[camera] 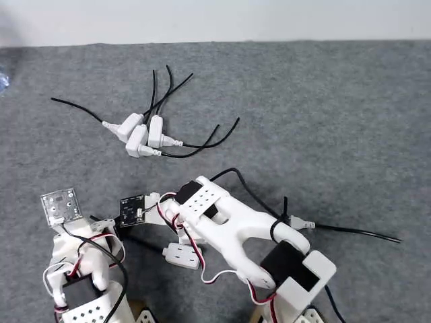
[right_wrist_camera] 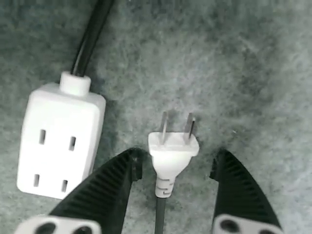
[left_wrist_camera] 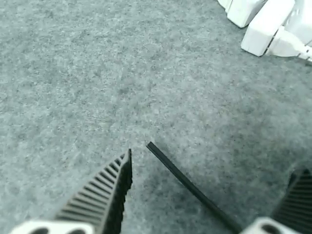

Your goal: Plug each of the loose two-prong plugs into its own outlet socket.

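Starting with the right arm (camera: 229, 222): stretched low across the bench (camera: 337, 121), wrist bent down just beside the white outlet block (camera: 182, 255). At its tip the right gripper (right_wrist_camera: 178, 157), spread wide with one finger on either side of a white two-prong plug (right_wrist_camera: 173, 146), clamped on nothing. Flat on the grey for that plug, just beside the outlet block, with prongs pointing the same way as the block's cord end and sitting in none of its slots.

Over to the left arm (camera: 81, 269): tucked back at the far end of the black cord (left_wrist_camera: 190, 185) trailing from the outlet block. Wide apart too for the left gripper (left_wrist_camera: 214, 165), hovering low with the cut end of that cord lying loose between its fingers, gripping nothing.

Beyond the right arm from the outlet block, a second plug (camera: 301, 222), lying loose with its cable trailing away. Well apart from the outlet block, farther from both arms, a socket cluster (camera: 141, 134) of white blocks with black cords fanning out.

Underneath it all, grey felt-like covering across the whole bench. Past the socket cluster, at the bench's far edge, a plain pale wall (camera: 269, 20).
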You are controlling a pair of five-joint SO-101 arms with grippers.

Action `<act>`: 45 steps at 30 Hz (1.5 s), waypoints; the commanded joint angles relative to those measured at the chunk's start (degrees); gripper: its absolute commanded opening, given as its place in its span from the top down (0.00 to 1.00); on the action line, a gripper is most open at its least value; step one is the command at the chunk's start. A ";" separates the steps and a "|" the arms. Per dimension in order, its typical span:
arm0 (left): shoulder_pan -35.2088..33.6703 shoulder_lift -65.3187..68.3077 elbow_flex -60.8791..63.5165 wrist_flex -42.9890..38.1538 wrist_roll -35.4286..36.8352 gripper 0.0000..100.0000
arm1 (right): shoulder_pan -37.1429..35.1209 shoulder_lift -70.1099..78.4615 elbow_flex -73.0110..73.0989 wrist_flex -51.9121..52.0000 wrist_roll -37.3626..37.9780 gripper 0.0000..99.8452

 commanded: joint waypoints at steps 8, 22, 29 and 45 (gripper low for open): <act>-0.26 -0.35 -0.66 0.26 -0.18 0.54 | -1.36 0.04 -2.90 -1.19 -0.09 0.99; 24.44 -0.35 -0.66 -2.02 5.89 0.54 | -1.27 -16.84 -3.08 3.12 -3.60 0.99; 26.02 -0.35 -0.66 -4.57 7.38 0.54 | -1.10 -23.08 -3.16 7.69 -4.04 0.99; 25.85 -0.35 -0.66 -3.43 7.47 0.54 | -1.01 -38.37 -2.90 15.52 -5.27 0.99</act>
